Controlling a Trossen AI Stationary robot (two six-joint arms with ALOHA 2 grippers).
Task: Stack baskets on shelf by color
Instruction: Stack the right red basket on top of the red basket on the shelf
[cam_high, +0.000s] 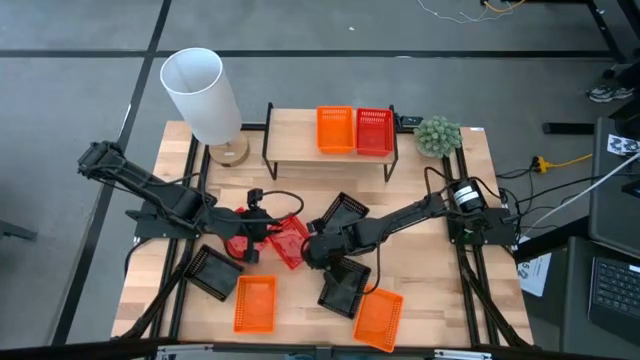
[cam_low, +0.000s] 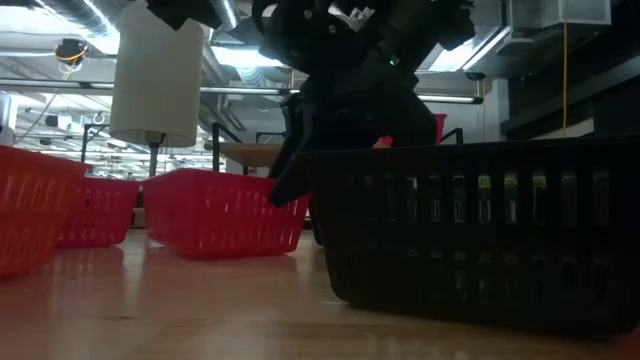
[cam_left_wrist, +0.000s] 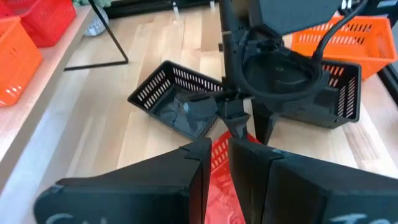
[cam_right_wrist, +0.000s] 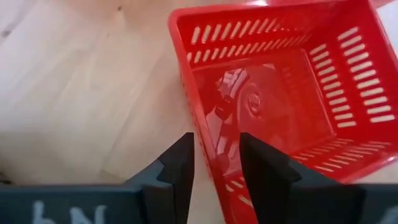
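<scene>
Two black baskets (cam_high: 341, 215) beside right hand (cam_high: 312, 250)

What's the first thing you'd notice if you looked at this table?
Both robot arms meet at the middle of the table over one red basket, the left gripper and the right gripper on either side of it. Behind them, an orange basket and another red basket sit side by side on the shelf.
</scene>
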